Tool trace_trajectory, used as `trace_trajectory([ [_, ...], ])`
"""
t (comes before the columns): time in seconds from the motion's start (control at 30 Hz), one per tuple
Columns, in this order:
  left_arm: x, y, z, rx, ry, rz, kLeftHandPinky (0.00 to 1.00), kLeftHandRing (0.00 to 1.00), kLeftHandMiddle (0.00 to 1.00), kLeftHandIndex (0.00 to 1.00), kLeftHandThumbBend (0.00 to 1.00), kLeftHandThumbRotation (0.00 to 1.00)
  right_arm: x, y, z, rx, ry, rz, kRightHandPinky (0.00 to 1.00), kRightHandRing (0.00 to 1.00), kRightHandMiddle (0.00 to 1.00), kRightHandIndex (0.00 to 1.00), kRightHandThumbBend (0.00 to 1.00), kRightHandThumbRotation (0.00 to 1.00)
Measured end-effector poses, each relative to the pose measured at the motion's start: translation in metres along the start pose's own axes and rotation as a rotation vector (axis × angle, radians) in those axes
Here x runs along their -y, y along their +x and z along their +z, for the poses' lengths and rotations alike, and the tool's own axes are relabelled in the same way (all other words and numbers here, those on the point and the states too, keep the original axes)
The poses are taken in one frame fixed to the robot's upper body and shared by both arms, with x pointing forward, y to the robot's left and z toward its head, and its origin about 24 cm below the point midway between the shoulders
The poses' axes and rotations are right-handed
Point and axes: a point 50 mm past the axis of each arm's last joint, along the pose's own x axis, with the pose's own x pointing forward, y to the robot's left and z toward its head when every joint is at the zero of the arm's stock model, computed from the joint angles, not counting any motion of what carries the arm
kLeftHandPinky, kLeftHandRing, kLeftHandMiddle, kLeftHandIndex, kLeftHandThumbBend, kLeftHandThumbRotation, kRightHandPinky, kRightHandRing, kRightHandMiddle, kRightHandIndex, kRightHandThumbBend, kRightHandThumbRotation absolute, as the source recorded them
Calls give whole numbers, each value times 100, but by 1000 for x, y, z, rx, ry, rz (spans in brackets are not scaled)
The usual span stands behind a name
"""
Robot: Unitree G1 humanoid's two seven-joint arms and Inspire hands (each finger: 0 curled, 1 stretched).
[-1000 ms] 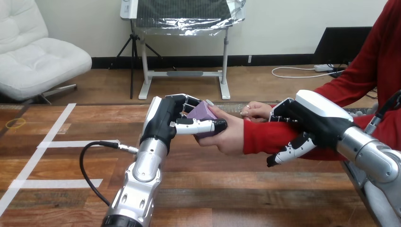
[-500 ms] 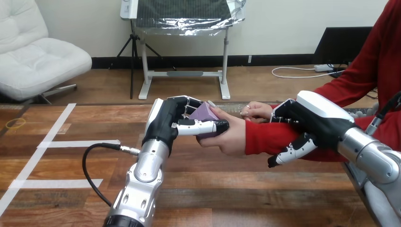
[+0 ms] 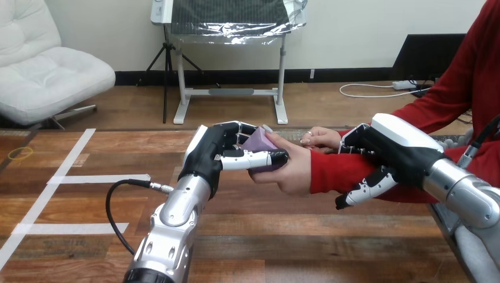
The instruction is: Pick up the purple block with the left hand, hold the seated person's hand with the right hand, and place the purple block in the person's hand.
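Observation:
My left hand [image 3: 213,154] is shut on the purple block [image 3: 260,144], fingers behind it and thumb across its front. The block rests against the palm of the person's hand [image 3: 293,169], which is held out above the table with its fingers rising beside the block. My right hand [image 3: 386,154] is curled round the person's red-sleeved forearm [image 3: 336,171], fingers over the top and thumb below. The person's other hand [image 3: 321,137] lies just behind, near my right hand's fingers.
White tape lines [image 3: 71,179] mark the wooden table [image 3: 283,236] at the left. A black cable [image 3: 121,191] loops from my left forearm over the table. A small yellow ring [image 3: 19,154] lies at the far left.
My left hand with the block, the person's hand and my right hand have all drifted slightly to the right. The grips look the same.

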Motion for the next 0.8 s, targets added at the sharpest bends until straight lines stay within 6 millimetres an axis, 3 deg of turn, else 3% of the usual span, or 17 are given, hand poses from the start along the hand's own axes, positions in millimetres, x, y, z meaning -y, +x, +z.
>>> trace_trajectory([
  [0.1,0,-1,-1,-1,-3,-17,56,64,69,68,82,21,1,-1,-1,-3,-2,8,30,35,41,42,89,27],
  [0.17,0,-2,-2,-2,-9,-25,58,67,72,71,82,35,1,-1,-1,-5,-5,14,31,37,43,45,91,36],
  [0.47,1,-8,-8,-3,-23,-39,60,74,77,77,86,72,1,-2,-3,-16,-24,48,39,47,52,54,98,65],
  [0.8,-1,-17,-7,29,26,-24,62,77,79,79,92,85,-2,-2,-2,-12,-33,87,55,65,66,67,100,89],
])
